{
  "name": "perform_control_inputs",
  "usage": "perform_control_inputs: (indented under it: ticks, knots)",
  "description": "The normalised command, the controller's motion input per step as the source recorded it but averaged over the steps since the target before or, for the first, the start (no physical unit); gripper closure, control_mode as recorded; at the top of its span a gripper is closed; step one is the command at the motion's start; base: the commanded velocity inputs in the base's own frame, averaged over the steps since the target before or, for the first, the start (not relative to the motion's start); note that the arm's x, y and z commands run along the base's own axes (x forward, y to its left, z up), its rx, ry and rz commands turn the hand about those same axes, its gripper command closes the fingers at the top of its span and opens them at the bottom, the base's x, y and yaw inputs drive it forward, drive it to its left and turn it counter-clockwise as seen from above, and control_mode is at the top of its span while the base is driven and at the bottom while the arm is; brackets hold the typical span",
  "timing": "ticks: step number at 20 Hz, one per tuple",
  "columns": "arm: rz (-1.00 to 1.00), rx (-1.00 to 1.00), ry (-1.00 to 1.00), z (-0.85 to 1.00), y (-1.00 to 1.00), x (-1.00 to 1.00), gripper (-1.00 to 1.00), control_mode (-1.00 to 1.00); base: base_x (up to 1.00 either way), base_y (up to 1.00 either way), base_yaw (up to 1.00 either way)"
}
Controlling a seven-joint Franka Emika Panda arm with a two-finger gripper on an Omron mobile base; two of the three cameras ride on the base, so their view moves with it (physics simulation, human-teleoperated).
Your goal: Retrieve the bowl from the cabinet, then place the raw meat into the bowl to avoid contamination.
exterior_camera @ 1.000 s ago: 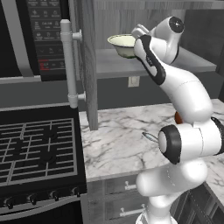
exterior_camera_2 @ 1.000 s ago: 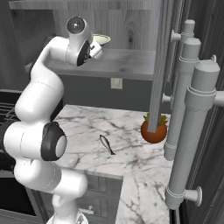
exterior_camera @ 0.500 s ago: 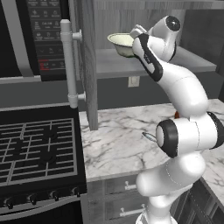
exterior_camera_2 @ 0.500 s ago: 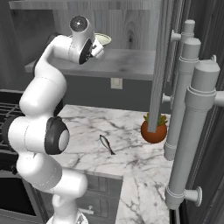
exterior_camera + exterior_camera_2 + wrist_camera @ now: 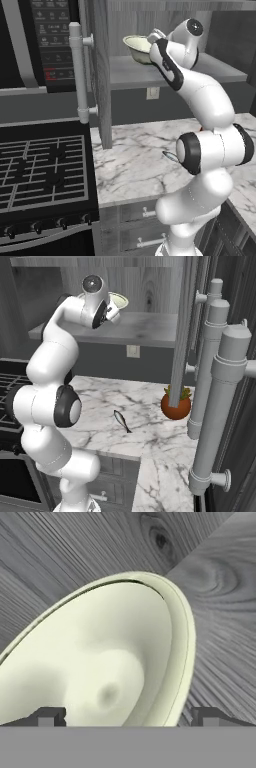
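Observation:
The cream-white bowl (image 5: 136, 46) sits on the shelf of the open grey wood-grain cabinet (image 5: 102, 75). My gripper (image 5: 151, 39) is up at the bowl's right side, jaws wide open. In the hand view the bowl (image 5: 105, 667) looms very close. Its near rim lies between my two fingertips (image 5: 47, 717), and the gripper (image 5: 127, 718) holds nothing. From the right, the bowl (image 5: 119, 301) peeks out behind the hand (image 5: 115, 309). The raw meat (image 5: 122, 421), a thin dark sliver, lies on the marble counter (image 5: 150, 446); the arm partly hides the meat (image 5: 170, 156) in the left view.
An orange-brown plant pot (image 5: 176, 405) stands on the counter behind the open right door's edge. That door's long pale bar handles (image 5: 212, 406) hang close on the right. The left door with its handle (image 5: 77, 70) is swung open beside the black microwave (image 5: 40, 45). A stove (image 5: 42, 170) lies left.
The arm has risen and reached further into the cabinet, bringing the hand closer to the bowl. The bowl has tipped and shifted; the meat has stayed put.

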Motion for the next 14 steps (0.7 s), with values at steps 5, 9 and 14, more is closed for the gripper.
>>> perform_control_inputs:
  ticks: [5,9,14]
  knots:
    - [0.0,0.0,0.0,0.0,0.02,0.11,1.0,-1.0,0.0,0.0,0.0]
    - [-0.02,0.0,0.0,0.0,0.04,0.06,1.0,-1.0,0.0,0.0,0.0]
    - [-0.04,0.01,-0.02,0.02,-0.01,0.0,1.0,-1.0,0.0,0.0,0.0]
